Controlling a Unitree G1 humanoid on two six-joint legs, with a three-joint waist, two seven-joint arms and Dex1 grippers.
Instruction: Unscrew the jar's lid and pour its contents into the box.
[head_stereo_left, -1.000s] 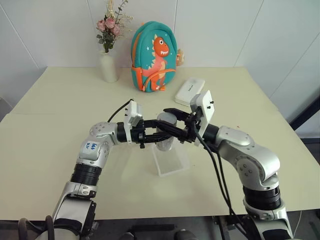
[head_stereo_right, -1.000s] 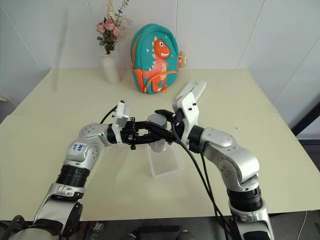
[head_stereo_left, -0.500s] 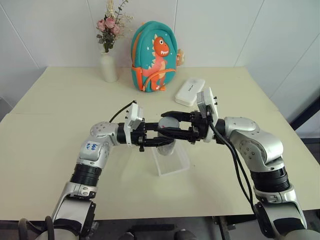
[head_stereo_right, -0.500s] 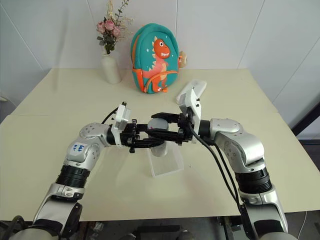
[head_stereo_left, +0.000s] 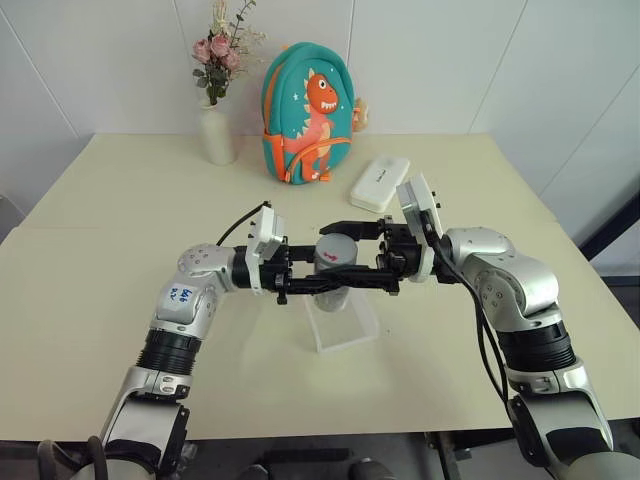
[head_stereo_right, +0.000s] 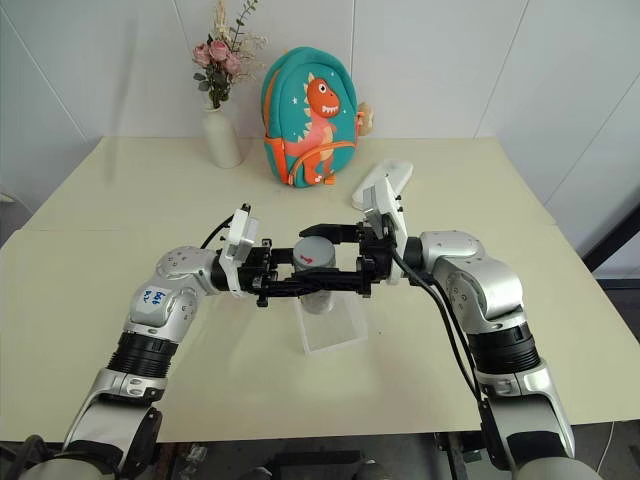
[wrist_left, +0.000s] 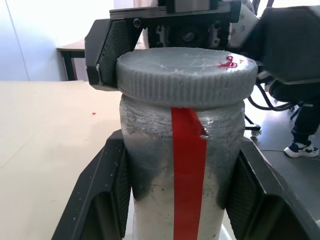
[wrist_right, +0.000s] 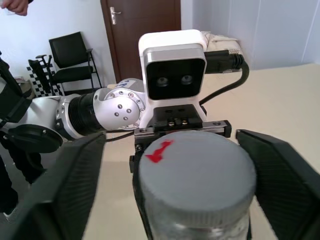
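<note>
Since a moment ago, the right gripper (head_stereo_left: 350, 252) has let go of the lid (head_stereo_left: 337, 249); its fingers now stand open on both sides of it, not touching. The left gripper (wrist_left: 175, 200) stays closed on the jar (wrist_left: 176, 172), holding it upright above the box (head_stereo_left: 343, 322) on the table (head_stereo_left: 100, 260). The lid sits on the jar.
</note>
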